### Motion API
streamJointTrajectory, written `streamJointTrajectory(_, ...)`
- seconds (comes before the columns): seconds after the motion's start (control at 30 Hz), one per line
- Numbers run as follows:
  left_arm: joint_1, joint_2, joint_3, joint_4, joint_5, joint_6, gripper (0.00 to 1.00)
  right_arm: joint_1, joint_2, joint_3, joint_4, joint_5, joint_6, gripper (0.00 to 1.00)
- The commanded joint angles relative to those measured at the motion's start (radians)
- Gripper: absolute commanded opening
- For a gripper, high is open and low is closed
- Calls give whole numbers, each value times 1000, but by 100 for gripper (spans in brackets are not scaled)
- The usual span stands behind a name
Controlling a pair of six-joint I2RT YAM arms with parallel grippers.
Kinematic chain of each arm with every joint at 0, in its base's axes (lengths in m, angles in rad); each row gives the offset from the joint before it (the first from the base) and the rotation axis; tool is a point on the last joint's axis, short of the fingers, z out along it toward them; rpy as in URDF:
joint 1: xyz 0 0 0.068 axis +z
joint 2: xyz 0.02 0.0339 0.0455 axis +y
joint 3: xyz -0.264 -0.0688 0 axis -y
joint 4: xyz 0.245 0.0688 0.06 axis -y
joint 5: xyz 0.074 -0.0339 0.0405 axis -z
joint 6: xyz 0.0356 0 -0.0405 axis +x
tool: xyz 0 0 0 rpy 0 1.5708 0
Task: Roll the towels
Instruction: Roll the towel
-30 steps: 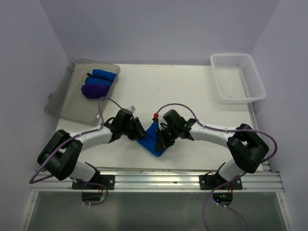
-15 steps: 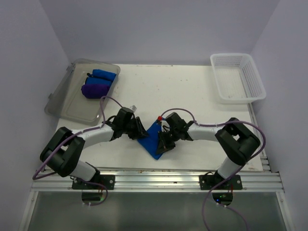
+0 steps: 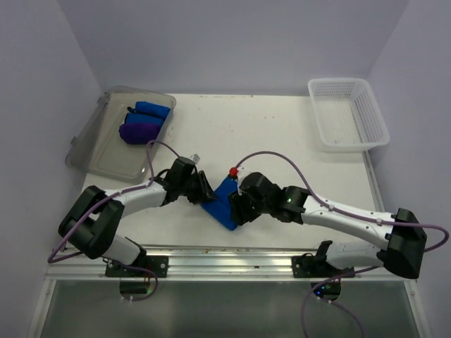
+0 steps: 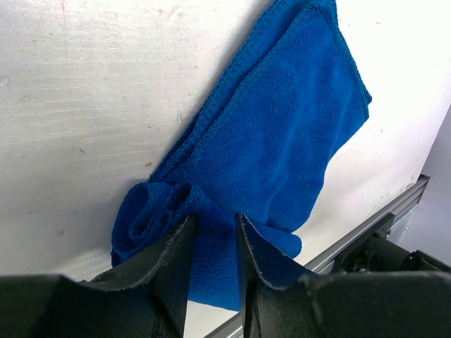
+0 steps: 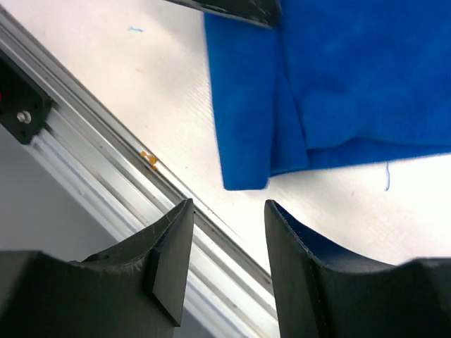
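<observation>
A white bench [image 3: 282,134], its top scuffed and speckled with small dark marks, stands boxed in by three plain pale-lavender walls: the back wall [image 3: 232,42], the left wall [image 3: 35,91] and the right wall [image 3: 423,91]. Along its near edge runs a ribbed aluminium rail [image 3: 232,257], with a dark glassy panel [image 3: 225,310] below it. The light is soft and even, throwing only faint shadows.

Bright, even light — soft shadows
</observation>
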Motion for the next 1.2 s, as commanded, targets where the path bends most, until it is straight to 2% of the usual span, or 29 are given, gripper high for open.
streamJointTrajectory(0.0, 10, 10, -14, -52, -65, 47, 34, 148, 14, 93, -100, 384, -130, 49)
streamJointTrajectory(0.13, 8, 14, -13, -54, -65, 47, 34, 312, 135, 156, -75, 563, -262, 51)
streamJointTrajectory(0.23, 10, 18, -11, -56, -65, 46, 34, 359, 253, 196, -52, 638, -317, 54)
streamJointTrajectory(0.4, 10, 21, -14, -56, -67, 42, 34, 368, 324, 194, 34, 632, -351, 57)
streamJointTrajectory(0.67, 10, 22, -10, -60, -67, 44, 34, 368, 404, 185, 77, 623, -357, 59)
streamJointTrajectory(1.17, 8, 24, -10, -62, -67, 39, 34, 405, 384, 174, 100, 643, -328, 59)
